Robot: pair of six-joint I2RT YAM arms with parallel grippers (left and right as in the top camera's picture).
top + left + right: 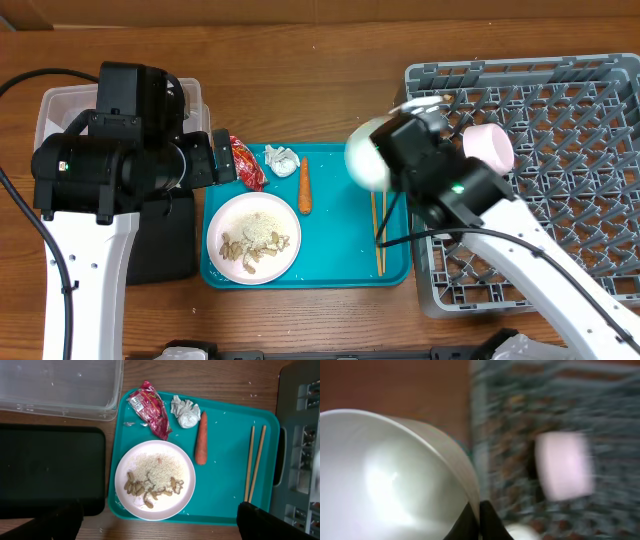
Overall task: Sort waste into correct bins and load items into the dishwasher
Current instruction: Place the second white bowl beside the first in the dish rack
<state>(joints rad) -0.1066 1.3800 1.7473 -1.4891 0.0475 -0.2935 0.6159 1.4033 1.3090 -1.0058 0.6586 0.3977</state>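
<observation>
Grip first: your right pincer [474, 519] was clamped on the rim of a white bowl [385, 480], which looked tipped on edge, probably so it could slot between pegs. It hung over the seam between the teal tray [225, 490] and the grey dish rack [560, 200], where a pink cup [487, 147] already sat.

Your left pincer [160, 522] was spread wide and empty above the tray's plate [155, 480] of rice and food scraps [150, 490], red snack wrapper [150, 408], paper ball [186, 412], carrot [200, 438] and chopsticks [254, 462]. The clear tub [60, 385] and black tray [50, 470] lay beside it on the bench [300, 60], handy for sorting. The wrapper's print was too small to read.
</observation>
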